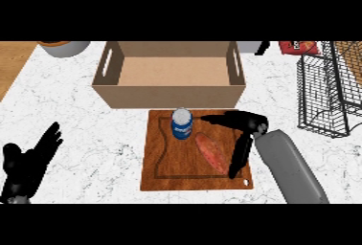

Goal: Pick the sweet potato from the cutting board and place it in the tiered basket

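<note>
Your right robot hand [243, 125] is hovering open beside the sweet potato [212, 152] on the board [159, 162]; next, close round it. Left robot hand [25, 162] is resting open.

Clearance and obstructions between board and basket

The cutting board [159, 179] was bounded at the rear by the cardboard box [170, 94], and a blue can [182, 124] stood upright just left of the sweet potato [212, 153]. Open counter [276, 103] was left between the board's right edge and the wire tiered basket [325, 91], well apart.
</note>
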